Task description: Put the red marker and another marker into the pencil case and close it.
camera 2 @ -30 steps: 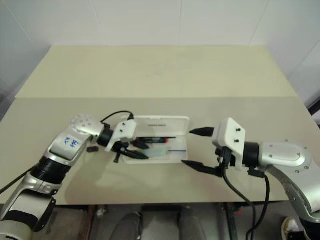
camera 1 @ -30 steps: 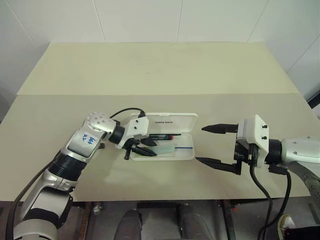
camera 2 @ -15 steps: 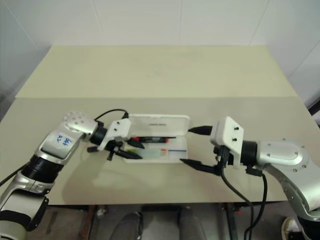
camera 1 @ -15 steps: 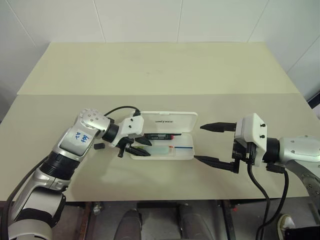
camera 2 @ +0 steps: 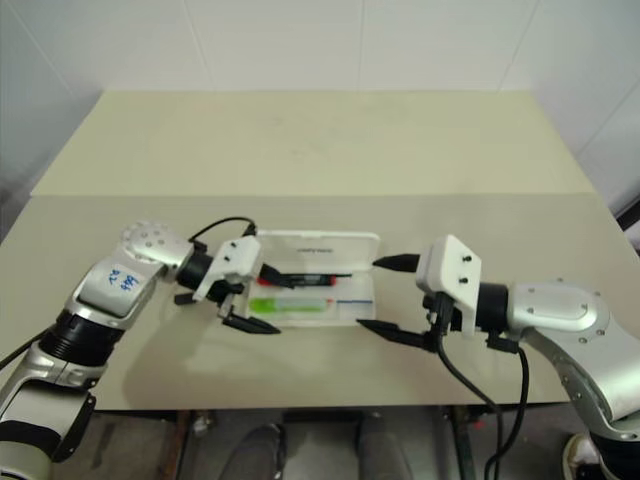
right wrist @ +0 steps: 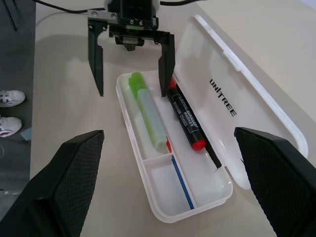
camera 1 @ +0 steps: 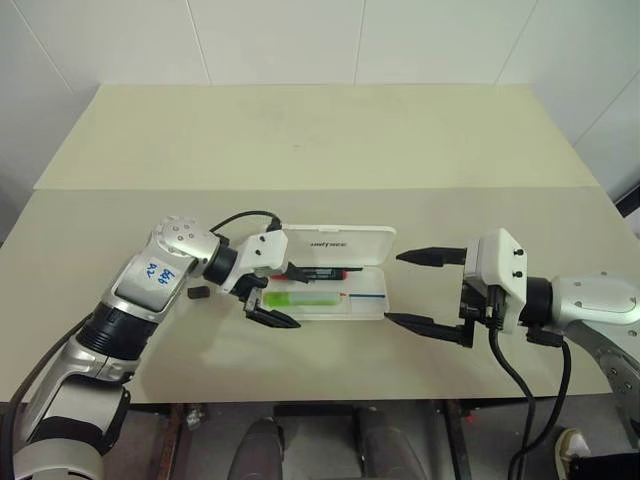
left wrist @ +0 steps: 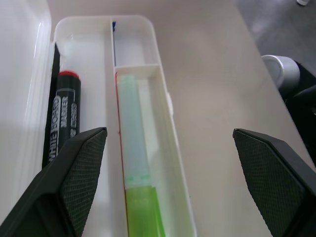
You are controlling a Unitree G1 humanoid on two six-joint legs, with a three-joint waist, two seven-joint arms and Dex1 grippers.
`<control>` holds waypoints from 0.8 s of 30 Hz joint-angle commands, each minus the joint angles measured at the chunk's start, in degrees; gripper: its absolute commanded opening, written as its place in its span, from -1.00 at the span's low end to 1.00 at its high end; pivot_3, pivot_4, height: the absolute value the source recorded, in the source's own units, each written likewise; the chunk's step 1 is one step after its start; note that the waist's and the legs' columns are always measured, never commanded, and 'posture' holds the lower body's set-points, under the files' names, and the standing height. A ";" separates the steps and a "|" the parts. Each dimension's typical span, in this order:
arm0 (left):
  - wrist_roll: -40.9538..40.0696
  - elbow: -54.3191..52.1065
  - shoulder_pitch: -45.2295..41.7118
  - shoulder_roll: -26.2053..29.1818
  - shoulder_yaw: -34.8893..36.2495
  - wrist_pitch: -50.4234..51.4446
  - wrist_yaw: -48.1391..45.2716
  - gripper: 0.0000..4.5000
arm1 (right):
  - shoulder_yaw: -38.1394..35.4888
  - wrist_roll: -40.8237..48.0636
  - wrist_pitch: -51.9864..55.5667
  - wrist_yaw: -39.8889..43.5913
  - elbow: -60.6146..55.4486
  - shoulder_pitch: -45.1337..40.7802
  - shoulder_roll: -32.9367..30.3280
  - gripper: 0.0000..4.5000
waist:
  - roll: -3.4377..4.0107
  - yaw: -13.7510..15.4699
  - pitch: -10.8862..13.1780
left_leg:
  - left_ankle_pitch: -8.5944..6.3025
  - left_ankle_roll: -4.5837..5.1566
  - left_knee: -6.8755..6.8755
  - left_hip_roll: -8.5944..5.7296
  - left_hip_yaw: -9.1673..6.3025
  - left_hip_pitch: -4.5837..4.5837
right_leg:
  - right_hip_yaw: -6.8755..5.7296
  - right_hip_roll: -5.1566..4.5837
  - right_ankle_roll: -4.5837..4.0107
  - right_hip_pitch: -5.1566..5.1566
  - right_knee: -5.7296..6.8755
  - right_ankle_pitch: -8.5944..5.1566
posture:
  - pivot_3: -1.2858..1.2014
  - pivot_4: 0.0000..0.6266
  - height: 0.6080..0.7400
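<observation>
Both markers, the red marker and the green marker, lie in the open pencil case just beyond the wide-apart left end effector, the right end effector likewise spread; the stiff, light, slippery lid looks best pushed at its free edge.
</observation>
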 commanded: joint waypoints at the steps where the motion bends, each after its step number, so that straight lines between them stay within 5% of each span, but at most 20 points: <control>1: -3.00 -3.05 0.48 1.96 2.34 0.16 -2.77 0.95 | -0.10 -0.24 -1.59 -0.09 -0.16 -0.80 0.68 1.00 | 0.00 -0.05 0.00 | 0.00 0.00 -0.01 0.00 0.00 0.00 | 0.00 0.00 0.00 0.00 0.00 0.00 | 0.03 -0.52 1.00; 14: -3.35 -2.24 2.17 4.66 5.48 -0.85 -1.65 0.95 | 0.45 -0.89 -1.77 -0.34 -0.18 -0.65 1.26 1.00 | 0.00 -0.09 0.00 | 0.00 0.00 -0.02 0.00 0.00 -0.01 | 0.00 0.00 0.00 -0.01 -0.03 0.00 | 0.03 -0.52 1.00; 17: -2.42 -0.88 2.56 4.62 5.42 -1.59 -0.13 0.67 | 0.44 -0.92 -1.74 -0.24 -0.18 -0.63 1.29 1.00 | 0.00 -0.02 0.00 | 0.00 0.00 -0.02 0.00 0.00 0.00 | 0.00 0.00 0.00 -0.01 -0.02 0.00 | 0.03 -0.52 1.00; 24: -0.28 0.11 3.08 3.48 4.35 -3.13 2.36 -0.37 | 0.32 -0.95 -1.69 -0.11 -0.20 -0.66 1.12 1.00 | 0.00 0.00 0.00 | 0.00 0.00 -0.03 0.00 0.00 -0.01 | 0.00 0.00 0.00 0.00 -0.05 0.00 | 0.03 -0.52 1.00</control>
